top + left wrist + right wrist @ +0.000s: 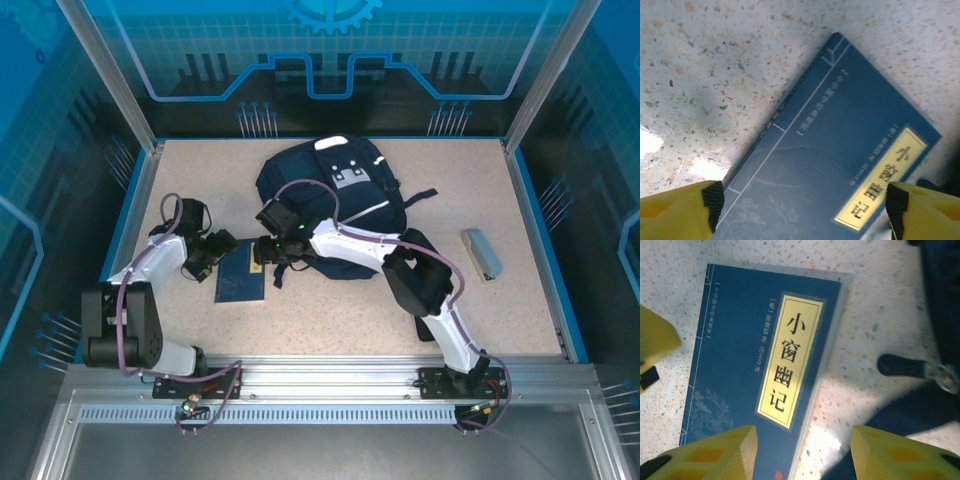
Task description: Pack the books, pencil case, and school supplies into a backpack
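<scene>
Top external puts the backpack [335, 195] mid-tabletop [190, 190] toward the far edge, with the navy book [240, 280] flat just beside it on the left-edge side — not yet packed. Our left fingers [680, 210] stand wide open astride the book, holding nothing. Our right fingers [715, 455] gape part-way over its labelled edge, gripping nothing. A grey case [482, 253] lies near the right edge — we judge packing barely begun.
</scene>
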Available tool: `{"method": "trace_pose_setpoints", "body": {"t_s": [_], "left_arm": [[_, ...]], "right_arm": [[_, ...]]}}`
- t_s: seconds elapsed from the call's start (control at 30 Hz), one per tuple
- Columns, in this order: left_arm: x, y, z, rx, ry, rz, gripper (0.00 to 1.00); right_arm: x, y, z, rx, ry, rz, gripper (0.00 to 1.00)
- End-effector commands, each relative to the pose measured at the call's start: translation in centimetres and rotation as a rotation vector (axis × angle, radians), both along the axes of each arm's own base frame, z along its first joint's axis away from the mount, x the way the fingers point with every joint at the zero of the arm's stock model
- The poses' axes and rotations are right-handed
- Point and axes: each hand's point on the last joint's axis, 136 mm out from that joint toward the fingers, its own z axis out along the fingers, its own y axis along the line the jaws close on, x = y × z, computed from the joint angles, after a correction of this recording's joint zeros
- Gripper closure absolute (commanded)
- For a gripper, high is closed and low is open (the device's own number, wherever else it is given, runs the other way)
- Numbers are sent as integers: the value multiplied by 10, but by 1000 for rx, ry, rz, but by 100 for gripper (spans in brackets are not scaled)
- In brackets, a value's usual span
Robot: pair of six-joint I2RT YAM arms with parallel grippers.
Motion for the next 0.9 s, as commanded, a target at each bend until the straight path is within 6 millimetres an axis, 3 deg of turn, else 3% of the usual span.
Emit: {"method": "trace_pose_setpoints", "body": {"t_s": [0.0,0.3,0.53,0.73,0.87], "left_arm": [[-5,1,-16,-9,22,-4,18],[-17,-10,-32,-68,59,-19,31],[-27,-15,-37,-93,83,-32,49],[-34,-16,-47,-100,110,-28,54],[-35,-18,-50,-107,115,-28,55]], "right_arm": [[-11,12,-13,-26,68,56,50],[-6,14,-44,-109,119,48,51],[-7,10,-56,-135,151,38,54],[-10,16,-55,-106,179,60,56],[-14,30,-39,-32,195,103,61]]}}
